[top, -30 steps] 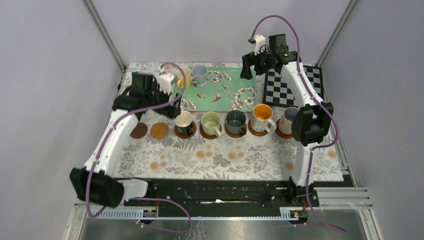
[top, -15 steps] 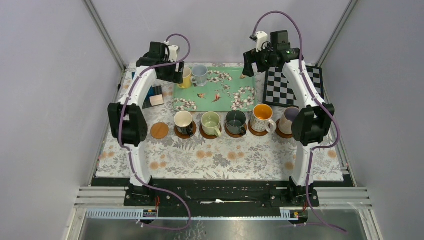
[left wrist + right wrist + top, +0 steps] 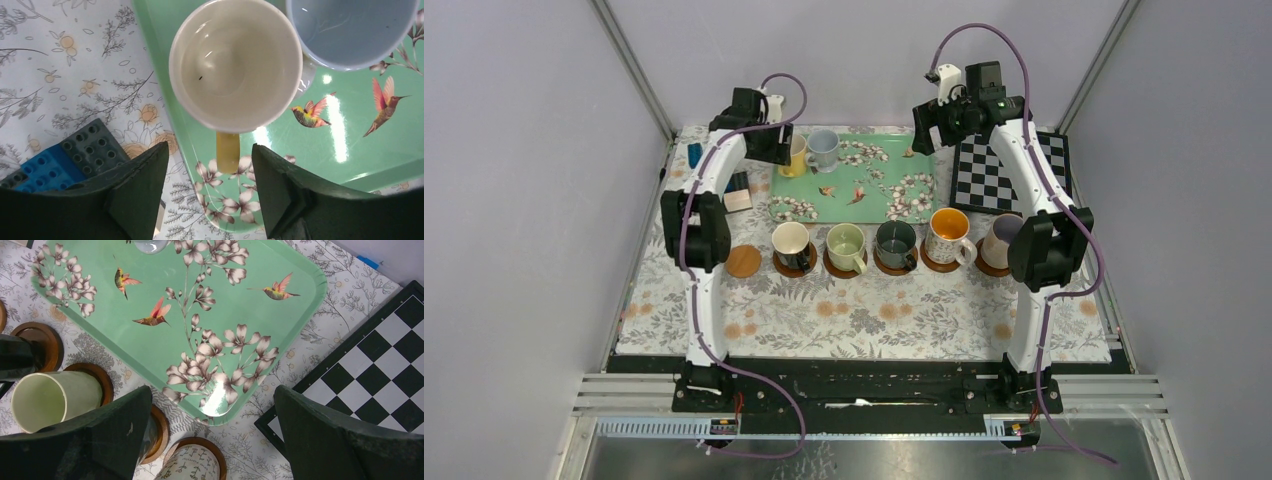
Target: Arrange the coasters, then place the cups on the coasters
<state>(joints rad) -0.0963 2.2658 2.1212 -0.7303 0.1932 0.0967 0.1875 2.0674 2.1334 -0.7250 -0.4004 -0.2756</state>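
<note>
Hovering over yellow cup (image 3: 235, 65) on tray (image 3: 350, 160) with left fingers (image 3: 142, 195) released, handle (image 3: 227, 150) between them, untouched; risks nudging pale blue cup (image 3: 350, 30) just beside it if clamping off-centre; risks cup swinging or tilting on a handle-only grip before reaching bare coaster (image 3: 744, 261) on tabletop; right fingers (image 3: 100, 440) released above tray.

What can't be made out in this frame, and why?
Top view: the spot left of the empty coaster, under the left arm's elbow.
Top view: right side of the pinkish mug, behind the right arm's elbow.
Left wrist view: the pale blue mug, cut by the top and right edges.
Top view: jaws of the left gripper, under its own wrist by the yellow mug.
</note>
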